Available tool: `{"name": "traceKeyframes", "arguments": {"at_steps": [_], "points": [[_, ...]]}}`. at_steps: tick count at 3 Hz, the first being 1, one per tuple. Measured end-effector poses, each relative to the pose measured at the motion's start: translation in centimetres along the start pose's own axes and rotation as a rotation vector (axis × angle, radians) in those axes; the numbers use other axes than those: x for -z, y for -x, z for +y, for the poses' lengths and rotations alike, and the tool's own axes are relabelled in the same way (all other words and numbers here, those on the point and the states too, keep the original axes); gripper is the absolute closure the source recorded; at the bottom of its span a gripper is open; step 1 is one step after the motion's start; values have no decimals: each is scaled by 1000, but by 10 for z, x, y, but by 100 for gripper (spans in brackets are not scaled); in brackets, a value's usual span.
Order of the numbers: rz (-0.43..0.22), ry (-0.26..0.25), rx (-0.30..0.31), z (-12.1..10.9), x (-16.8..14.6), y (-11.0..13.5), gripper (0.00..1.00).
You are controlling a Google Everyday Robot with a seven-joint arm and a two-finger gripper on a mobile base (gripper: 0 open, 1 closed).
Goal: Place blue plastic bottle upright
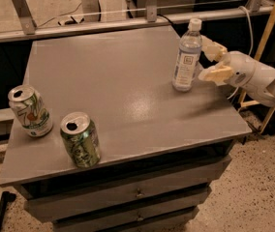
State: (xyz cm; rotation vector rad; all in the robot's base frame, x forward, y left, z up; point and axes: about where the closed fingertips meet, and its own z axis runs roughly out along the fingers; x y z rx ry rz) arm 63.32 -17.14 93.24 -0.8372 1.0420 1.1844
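The blue plastic bottle (187,56) stands upright on the grey table top (123,86) near its right edge. It is clear and pale bluish, with a white cap and a white-and-blue label. My gripper (210,61) is just to the right of the bottle, at label height. Its cream fingers (217,73) are spread apart and do not hold the bottle. A small gap shows between the fingers and the bottle. The white arm reaches in from the right.
Two green drink cans stand upright at the front left: one (30,111) near the left edge, the other (81,139) near the front edge. A rail (128,23) runs behind the table. Drawers (137,192) are below the top.
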Motion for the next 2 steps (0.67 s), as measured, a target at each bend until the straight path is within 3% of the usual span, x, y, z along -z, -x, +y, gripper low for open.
{"name": "traceKeyframes", "arguments": {"at_steps": [1, 2], "points": [[49, -19, 16, 7, 11, 15, 0], [56, -22, 18, 8, 12, 17, 0]]}}
